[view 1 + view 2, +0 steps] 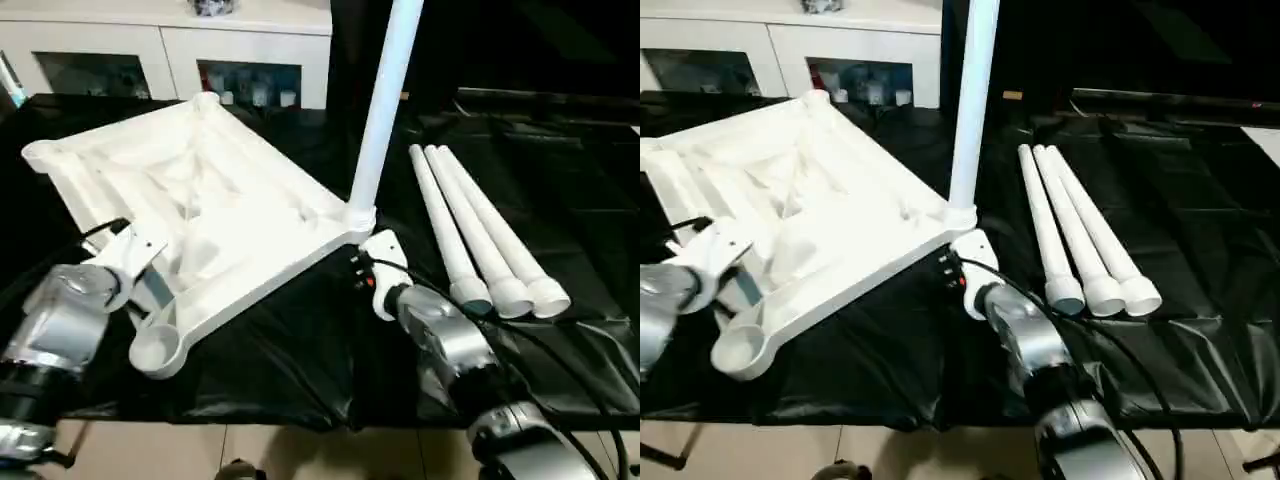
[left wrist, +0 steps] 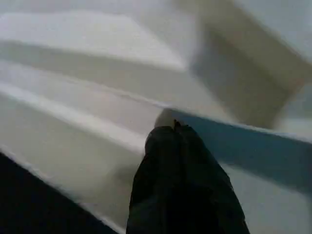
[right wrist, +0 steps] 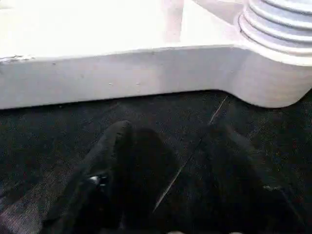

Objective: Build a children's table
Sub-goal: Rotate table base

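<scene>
Nearest in my head views are my silver forearms, above a worktop [image 1: 300,350] draped in black. The children's table [image 1: 200,215] lies upside down on it, one leg [image 1: 385,100] upright in a corner socket, three loose legs [image 1: 480,235] side by side beyond my right tool [image 1: 372,262]. Left wrist view: my left tool [image 2: 176,127] is pinched closed against the table's white ribs. Right wrist view: my right tool's dark fingers [image 3: 122,161] stand moderately apart, gripping nothing, just short of the table's edge.

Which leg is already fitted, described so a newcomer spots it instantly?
Find the upturned white tabletop on the black cloth. At its corner nearest the right hand, one white leg stands upright in a socket. The other three legs lie side by side, loose.
</scene>
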Robot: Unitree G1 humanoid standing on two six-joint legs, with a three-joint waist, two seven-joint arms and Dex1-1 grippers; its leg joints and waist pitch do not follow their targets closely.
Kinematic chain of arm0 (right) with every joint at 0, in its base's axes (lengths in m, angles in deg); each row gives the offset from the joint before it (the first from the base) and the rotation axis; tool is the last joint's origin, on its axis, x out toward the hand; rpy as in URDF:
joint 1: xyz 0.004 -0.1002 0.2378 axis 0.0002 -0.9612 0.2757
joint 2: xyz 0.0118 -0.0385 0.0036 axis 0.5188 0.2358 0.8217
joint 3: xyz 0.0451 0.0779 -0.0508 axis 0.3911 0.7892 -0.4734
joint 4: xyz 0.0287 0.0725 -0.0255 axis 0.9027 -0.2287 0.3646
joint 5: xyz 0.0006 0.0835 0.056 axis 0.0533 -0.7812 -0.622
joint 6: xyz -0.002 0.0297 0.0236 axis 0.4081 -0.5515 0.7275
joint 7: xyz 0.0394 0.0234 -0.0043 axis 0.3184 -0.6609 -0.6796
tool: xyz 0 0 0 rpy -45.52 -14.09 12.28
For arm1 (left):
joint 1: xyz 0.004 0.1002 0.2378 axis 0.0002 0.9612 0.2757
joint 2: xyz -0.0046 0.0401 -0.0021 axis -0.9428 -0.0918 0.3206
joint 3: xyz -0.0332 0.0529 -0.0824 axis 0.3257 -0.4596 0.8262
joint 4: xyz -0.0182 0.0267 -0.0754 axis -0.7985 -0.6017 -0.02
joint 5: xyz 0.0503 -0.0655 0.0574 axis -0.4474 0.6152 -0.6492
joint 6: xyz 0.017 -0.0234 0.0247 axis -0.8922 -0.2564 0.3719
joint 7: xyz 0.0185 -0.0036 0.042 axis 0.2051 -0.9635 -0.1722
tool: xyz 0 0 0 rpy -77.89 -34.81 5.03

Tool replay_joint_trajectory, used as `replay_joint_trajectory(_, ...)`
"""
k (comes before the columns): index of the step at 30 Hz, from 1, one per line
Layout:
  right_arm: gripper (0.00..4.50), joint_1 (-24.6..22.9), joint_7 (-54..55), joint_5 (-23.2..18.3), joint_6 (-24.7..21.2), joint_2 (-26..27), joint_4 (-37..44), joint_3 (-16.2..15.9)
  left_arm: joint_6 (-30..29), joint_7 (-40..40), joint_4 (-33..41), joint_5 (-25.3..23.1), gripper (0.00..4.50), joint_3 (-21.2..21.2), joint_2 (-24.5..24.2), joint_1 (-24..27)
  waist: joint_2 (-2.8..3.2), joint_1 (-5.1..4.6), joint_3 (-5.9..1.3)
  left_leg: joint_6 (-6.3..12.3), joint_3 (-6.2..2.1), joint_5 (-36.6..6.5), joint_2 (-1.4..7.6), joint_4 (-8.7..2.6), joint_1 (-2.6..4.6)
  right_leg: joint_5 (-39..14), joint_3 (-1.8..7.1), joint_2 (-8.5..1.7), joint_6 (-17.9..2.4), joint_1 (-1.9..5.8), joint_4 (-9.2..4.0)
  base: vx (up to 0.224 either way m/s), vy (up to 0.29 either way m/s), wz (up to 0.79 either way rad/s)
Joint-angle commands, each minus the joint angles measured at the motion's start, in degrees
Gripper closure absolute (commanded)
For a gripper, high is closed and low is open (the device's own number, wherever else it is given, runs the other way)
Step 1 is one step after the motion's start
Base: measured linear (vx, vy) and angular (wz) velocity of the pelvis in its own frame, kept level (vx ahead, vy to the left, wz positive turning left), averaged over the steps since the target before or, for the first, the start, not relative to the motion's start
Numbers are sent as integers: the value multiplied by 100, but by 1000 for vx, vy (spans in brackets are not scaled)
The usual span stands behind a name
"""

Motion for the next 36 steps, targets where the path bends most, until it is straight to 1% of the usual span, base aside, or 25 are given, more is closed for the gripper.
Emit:
replay_joint_trajectory(1, 220, 172, 56, -19, 85, 23, -219, 117, -106, 632, 349, 378, 450, -234, -38, 176, 75, 19, -396, -258, -72, -1707, 180, -427, 147, -934, 243, -295, -1256, 229, -347, 0, 0, 0)
replay_joint_trajectory(2, 229, 198, 56, -22, 98, 27, -257, 122, -126, 759, 444, 471, 450, -258, -44, 201, 77, 26, -401, -251, -81, -1660, 187, -429, 142, -915, 241, -308, -1273, 245, -330, 0, 0, 0)
replay_joint_trajectory(3, 240, 263, 47, -30, 145, 38, -367, 144, 70, 1147, 654, 653, 450, -370, -123, 288, 66, 22, -390, -235, -62, -1630, 187, -430, 145, -907, 243, -291, -1282, 229, -338, 0, 0, 0)
replay_joint_trajectory(4, 247, 310, 41, -37, 180, 46, -449, 160, 221, 1423, 799, 778, 450, -451, -183, 349, 81, 39, -396, -220, -70, -1607, 189, -428, 142, -948, 244, -318, -1289, 240, -344, 0, 0, 0)
replay_joint_trajectory(5, 253, 367, 37, -42, 224, 50, -553, 175, 183, 1676, 954, 894, 450, -553, -249, 383, 61, 44, -390, -226, -65, -1639, 192, -430, 148, -1009, 243, -317, -1288, 226, -346, 0, 0, 0)
replay_joint_trajectory(6, 274, 441, 17, -41, 286, 47, -686, 180, 87, 2027, 1205, 1085, 450, -692, -324, 418, 74, 41, -381, -241, -57, -1727, 193, -437, 163, -1105, 247, -302, -1283, 211, -347, 0, 0, 0)
replay_joint_trajectory(10, 299, 550, -23, -30, 377, 39, -877, 182, 198, 2480, 1538, 1354, 450, -841, -344, 444, 67, 42, -364, -305, -47, -1850, 186, -448, 171, -1293, 254, -286, -1189, 201, -360, 0, 0, 0)
replay_joint_trajectory(11, 313, 585, -34, -19, 413, 37, -945, 185, 179, 2539, 1600, 1413, 450, -855, -309, 426, 60, 32, -374, -336, -57, -1829, 183, -451, 158, -1324, 252, -301, -1138, 224, -355, 0, 0, 0)
replay_joint_trajectory(12, 325, 618, -47, -10, 443, 30, -1002, 188, 207, 2611, 1658, 1482, 450, -884, -233, 386, 52, 26, -377, -340, -53, -1829, 185, -446, 166, -1318, 254, -302, -1135, 219, -358, 0, 0, 0)
replay_joint_trajectory(13, 325, 659, -62, -2, 481, 22, -1068, 198, 200, 2669, 1699, 1547, 450, -938, -136, 321, 49, 22, -376, -337, -54, -1800, 180, -443, 159, -1301, 254, -301, -1136, 225, -355, 0, 0, 0)
replay_joint_trajectory(20, 390, 705, -122, 13, 585, -40, -1183, 225, 313, 2531, 1495, 1554, 450, -1205, 469, -71, 21, -1, -400, -253, -31, -1502, 168, -408, 135, -1055, 254, -284, -1158, 263, -336, 0, 0, 0)
replay_joint_trajectory(21, 401, 680, -116, 31, 605, -85, -1163, 226, 457, 2303, 1243, 1454, 450, -1220, 719, -230, 9, -6, -408, -233, -31, -1420, 172, -401, 125, -974, 253, -285, -1165, 276, -326, 0, 0, 0)
replay_joint_trajectory(22, 410, 680, -116, 31, 605, -85, -1163, 226, 457, 2303, 1243, 1454, 450, -1220, 719, -230, 7, 6, -413, -224, -23, -1377, 161, -389, 134, -951, 250, -276, -1153, 274, -329, 0, 0, 0)
replay_joint_trajectory(23, 418, 649, -96, 44, 622, -139, -1115, 238, 628, 2051, 966, 1345, 450, -1218, 955, -384, 4, -3, -411, -210, -33, -1348, 168, -396, 109, -911, 248, -286, -1167, 291, -318, 0, 0, 0)
replay_joint_trajectory(24, 423, 617, -75, 49, 633, -192, -1054, 258, 764, 1828, 727, 1267, 450, -1196, 1151, -507, 4, -3, -411, -210, -33, -1348, 168, -396, 109, -911, 248, -286, -1167, 291, -318, 0, 0, 0)
replay_joint_trajectory(25, 430, 592, -58, 50, 640, -234, -1000, 279, 860, 1661, 550, 1218, 450, -1171, 1291, -595, 9, 23, -428, -214, -10, -1388, 159, -364, 165, -900, 251, -259, -1114, 257, -345, 0, 0, 0)
replay_joint_trajectory(26, 439, 592, -58, 50, 640, -234, -1000, 279, 860, 1661, 550, 1218, 450, -1171, 1291, -595, -1, 25, -425, -199, -3, -1394, 164, -362, 172, -876, 258, -267, -1132, 248, -350, 0, 0, 0)
replay_joint_trajectory(27, 446, 477, 22, 13, 559, -398, -675, 381, 923, 1540, 394, 1183, 450, -1162, 1398, -700, -18, 18, -415, -186, -30, -1342, 165, -386, 103, -881, 246, -277, -1136, 304, -331, 0, 0, 0)
replay_joint_trajectory(28, 446, 477, 22, 13, 559, -398, -675, 381, 923, 1540, 394, 1183, 450, -1162, 1398, -700, 44, 13, -418, -215, -26, -1406, 165, -380, 134, -893, 243, -257, -1081, 276, -356, 0, 0, 0)
replay_joint_trajectory(29, 446, 427, 69, -18, 498, -488, -514, 446, 905, 1546, 380, 1191, 450, -1179, 1410, -739, 6, 5, -422, -212, -33, -1407, 162, -380, 126, -860, 237, -251, -1095, 296, -337, 0, 0, 0)
replay_joint_trajectory(30, 446, 412, 89, -30, 476, -520, -455, 471, 887, 1544, 379, 1208, 450, -1176, 1422, -755, 7, 8, -427, -210, -33, -1388, 161, -373, 129, -856, 236, -254, -1101, 294, -329, 0, 0, 0)
replay_joint_trajectory(31, 446, 367, 198, -24, 341, -606, -247, 529, 843, 1526, 416, 1255, 450, -1147, 1463, -774, 55, 7, -423, -218, -32, -1403, 158, -369, 136, -840, 238, -246, -1111, 285, -336, 0, 0, 0)
replay_joint_trajectory(32, 446, 331, 301, -18, 158, -688, -21, 586, 844, 1569, 476, 1311, 450, -1122, 1491, -779, 33, 6, -420, -219, -29, -1380, 156, -369, 132, -810, 239, -241, -1108, 294, -340, 0, 0, 0)
replay_joint_trajectory(35, 446, 269, 384, -139, -302, -827, 470, 758, 920, 1571, 543, 1372, 450, -1051, 1548, -787, 44, 0, -426, -198, -30, -1319, 140, -360, 122, -717, 233, -225, -1100, 316, -334, 0, 0, 0)
replay_joint_trajectory(36, 430, 246, 382, -275, -530, -867, 702, 881, 976, 1544, 534, 1398, 429, -996, 1583, -795, 39, 2, -435, -199, -30, -1320, 144, -353, 128, -723, 230, -231, -1108, 309, -332, 0, 0, 0)
